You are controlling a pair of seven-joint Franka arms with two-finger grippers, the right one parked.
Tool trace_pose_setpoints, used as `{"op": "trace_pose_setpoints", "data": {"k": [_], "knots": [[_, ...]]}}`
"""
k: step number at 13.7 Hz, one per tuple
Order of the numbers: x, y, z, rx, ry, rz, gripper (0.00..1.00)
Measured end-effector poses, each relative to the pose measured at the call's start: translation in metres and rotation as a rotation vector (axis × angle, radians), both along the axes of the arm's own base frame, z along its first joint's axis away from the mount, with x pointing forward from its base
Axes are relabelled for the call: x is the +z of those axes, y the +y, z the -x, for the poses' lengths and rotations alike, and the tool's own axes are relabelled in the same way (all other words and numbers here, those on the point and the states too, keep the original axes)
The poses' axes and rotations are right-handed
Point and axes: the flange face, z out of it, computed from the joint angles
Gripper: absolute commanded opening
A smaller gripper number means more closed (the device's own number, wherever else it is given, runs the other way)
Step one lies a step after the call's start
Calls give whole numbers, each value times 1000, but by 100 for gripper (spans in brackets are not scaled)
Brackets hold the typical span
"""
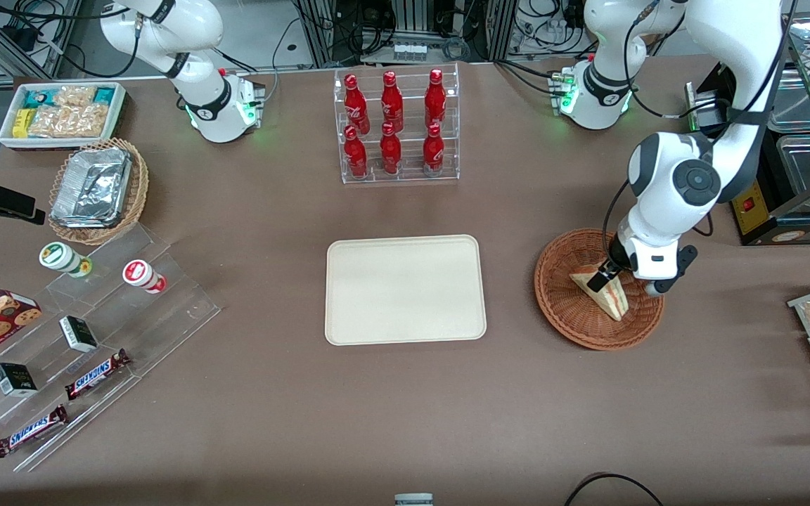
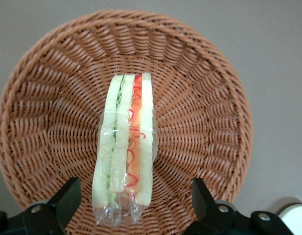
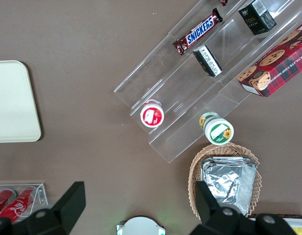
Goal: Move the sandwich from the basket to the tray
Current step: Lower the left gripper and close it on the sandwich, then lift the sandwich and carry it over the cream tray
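Hovering low over the basket (image 1: 598, 289), the gripper (image 2: 133, 208) is shown with its fingers (image 2: 67, 196) spread wide and nothing held. The sandwich (image 2: 125, 147) is seen lying in the basket, wrapped in clear film, its bread and filling layers facing up. Its long axis is directed straight away from the wrist, between the two fingers, so that one finger stands to either flat side. The tray (image 1: 405, 289) lies on the surface well apart, toward the parked arm's end.
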Motion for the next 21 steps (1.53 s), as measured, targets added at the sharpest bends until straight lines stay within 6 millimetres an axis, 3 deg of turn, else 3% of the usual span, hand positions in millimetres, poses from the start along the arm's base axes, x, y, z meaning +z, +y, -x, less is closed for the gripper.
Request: {"op": "trace_pose_setpoints", "data": {"k": [4, 5, 7, 8, 15, 18, 21], "knots": [[-25, -1, 1, 6, 22, 8, 100], [-30, -1, 1, 4, 28, 7, 94], [-38, -1, 2, -11, 35, -5, 29], [-40, -1, 3, -16, 37, -14, 1], [-34, -3, -2, -55, 14, -45, 0], [-14, -9, -11, -65, 4, -51, 0], [24, -35, -27, -104, 46, -68, 0]]}}
